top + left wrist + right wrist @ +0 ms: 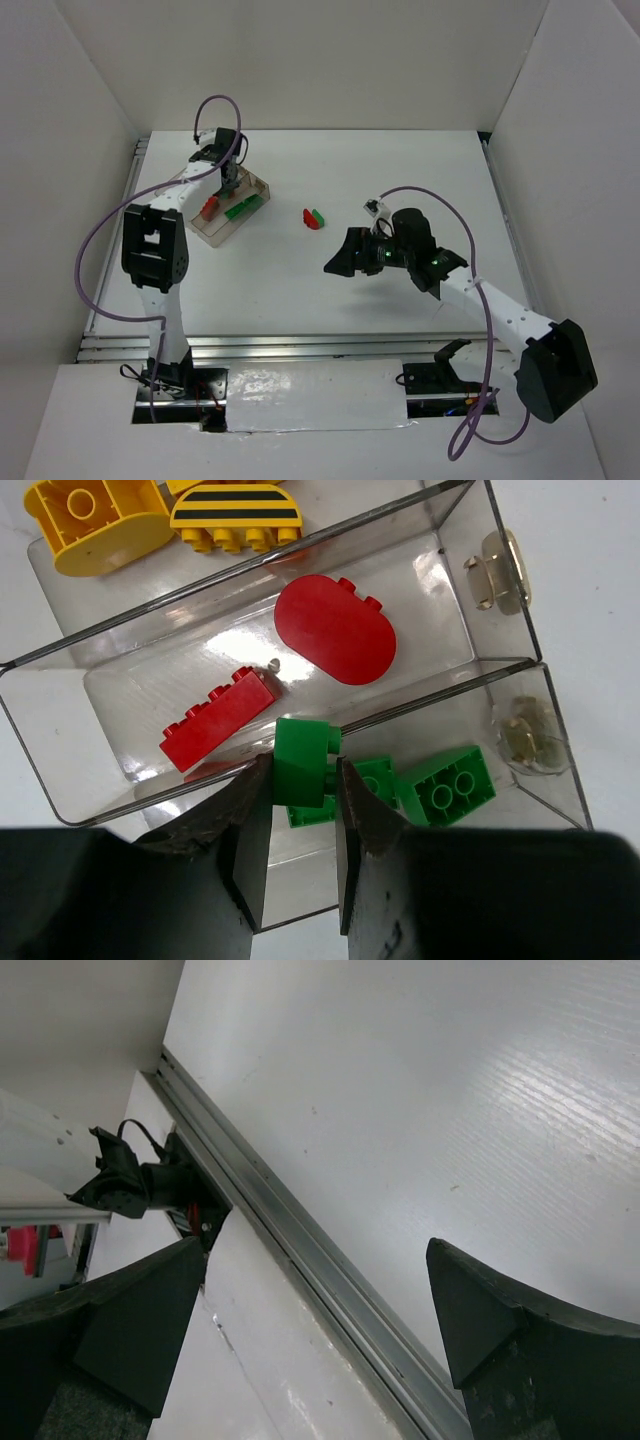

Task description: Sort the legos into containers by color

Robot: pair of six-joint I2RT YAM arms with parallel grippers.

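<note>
The clear three-compartment tray (207, 233) stands at the back left. My left gripper (303, 770) is shut on a green brick (300, 748), held over the divider between the red and green compartments. The green compartment holds two green bricks (445, 790). The middle one holds a long red brick (220, 720) and an oval red brick (335, 630). The far one holds yellow bricks (95, 515). A red brick (309, 218) and a green brick (319, 216) lie together on the table. My right gripper (345, 255) is open and empty, and it also shows in the right wrist view (315, 1250).
White walls (90, 110) enclose the table on the left, back and right. An aluminium rail (300, 345) runs along the near edge and shows in the right wrist view (370, 1330). The left arm's base clamp (130, 1180) sits beyond it.
</note>
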